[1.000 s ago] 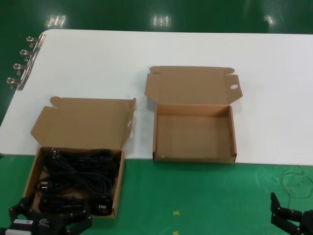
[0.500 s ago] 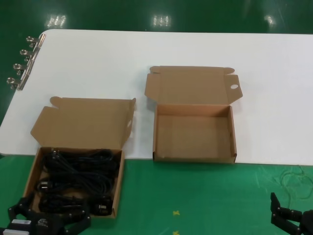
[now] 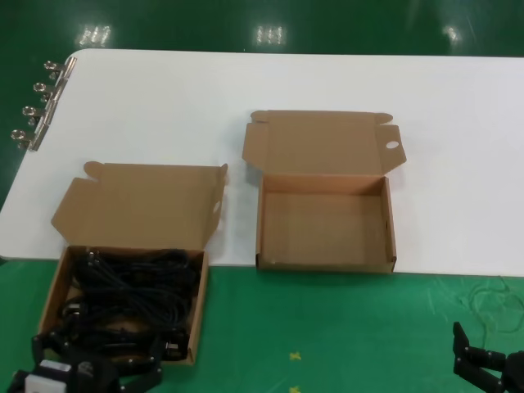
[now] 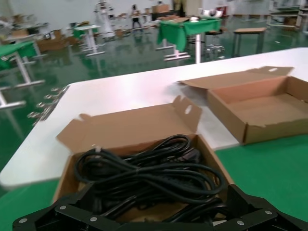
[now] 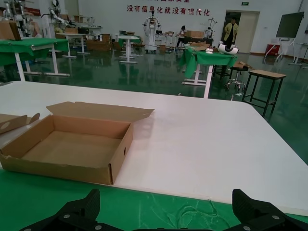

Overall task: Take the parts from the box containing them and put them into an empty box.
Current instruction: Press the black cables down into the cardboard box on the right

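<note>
The parts (image 3: 127, 291) are black power cords coiled in the box containing them (image 3: 199, 311), a brown carton at the near left with its lid folded back. My left gripper (image 3: 97, 359) hovers open over that carton's near edge, and in the left wrist view the cords (image 4: 154, 168) lie just beyond the spread left gripper (image 4: 161, 204). The empty box (image 3: 260, 221) stands in the middle with nothing in it; its lid ear has an oval hole (image 3: 391, 145). It also shows as the empty box (image 5: 72, 144) in the right wrist view. My right gripper (image 3: 485, 367) waits open at the near right.
The cartons straddle the front edge of a white table (image 3: 246, 82) and a green mat (image 3: 327, 327). Several metal binder clips (image 3: 37, 106) line the table's far left edge. A thin pale string (image 3: 491, 303) lies on the mat ahead of the right gripper.
My left gripper has shifted a little to the right and turned slightly at the near edge of the cord carton. The right arm and both cartons have not moved.
</note>
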{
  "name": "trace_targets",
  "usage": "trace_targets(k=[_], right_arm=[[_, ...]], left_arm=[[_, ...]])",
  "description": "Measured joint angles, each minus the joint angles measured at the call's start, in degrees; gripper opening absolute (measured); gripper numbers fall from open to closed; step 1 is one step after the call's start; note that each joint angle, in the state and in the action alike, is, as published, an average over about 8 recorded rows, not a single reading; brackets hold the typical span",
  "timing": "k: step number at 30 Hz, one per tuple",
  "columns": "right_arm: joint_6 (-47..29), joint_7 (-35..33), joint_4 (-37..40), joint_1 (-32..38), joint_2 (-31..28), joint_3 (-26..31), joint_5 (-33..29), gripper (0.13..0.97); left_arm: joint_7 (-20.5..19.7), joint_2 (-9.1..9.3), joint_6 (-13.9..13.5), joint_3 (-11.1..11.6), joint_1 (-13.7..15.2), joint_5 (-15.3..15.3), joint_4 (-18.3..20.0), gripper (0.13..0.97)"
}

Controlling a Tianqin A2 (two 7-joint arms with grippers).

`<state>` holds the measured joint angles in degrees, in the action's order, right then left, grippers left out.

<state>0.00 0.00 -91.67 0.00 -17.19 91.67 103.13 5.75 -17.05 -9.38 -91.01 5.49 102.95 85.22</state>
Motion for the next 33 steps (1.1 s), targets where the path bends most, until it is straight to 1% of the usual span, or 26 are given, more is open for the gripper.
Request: trace_targets(k=[3, 6, 8, 11, 13, 15, 18, 22, 29, 33], right_arm=[[0.0, 0.0, 0.0, 0.0, 0.0, 0.0, 0.0, 0.966], [0.0, 0.0, 0.0, 0.0, 0.0, 0.0, 0.0, 0.966], [0.0, 0.0, 0.0, 0.0, 0.0, 0.0, 0.0, 0.966], [0.0, 0.0, 0.0, 0.0, 0.0, 0.0, 0.0, 0.966], [0.0, 0.0, 0.0, 0.0, 0.0, 0.0, 0.0, 0.966], [0.0, 0.0, 0.0, 0.0, 0.0, 0.0, 0.0, 0.966], [0.0, 0.0, 0.0, 0.0, 0.0, 0.0, 0.0, 0.966], [0.0, 0.0, 0.0, 0.0, 0.0, 0.0, 0.0, 0.966], [0.0, 0.0, 0.0, 0.0, 0.0, 0.0, 0.0, 0.966], [0.0, 0.0, 0.0, 0.0, 0.0, 0.0, 0.0, 0.966]], left_arm=[[2.2, -0.29, -2.0, 0.0, 1.5, -0.2, -1.0, 0.966], [2.8, -1.72, -3.0, -0.9, 3.4, -1.2, -1.2, 0.966], [2.1, -3.17, -3.1, -2.0, 4.6, -2.3, -1.0, 0.966], [0.5, -6.09, -3.4, -4.1, 6.7, -4.7, -0.8, 0.966], [-0.2, -8.13, -4.1, -5.6, 8.2, -6.6, -1.0, 0.966], [-0.3, -10.18, -5.4, -7.2, 10.0, -8.6, -1.5, 0.966], [0.3, -12.94, -8.2, -9.8, 13.3, -11.7, -3.0, 0.966], [1.8, -15.43, -12.5, -13.2, 18.8, -15.5, -5.9, 0.966], [4.7, -17.48, -21.0, -19.3, 29.6, -21.4, -11.9, 0.966], [4.7, -18.69, -26.9, -22.5, 34.7, -24.9, -13.8, 0.966]])
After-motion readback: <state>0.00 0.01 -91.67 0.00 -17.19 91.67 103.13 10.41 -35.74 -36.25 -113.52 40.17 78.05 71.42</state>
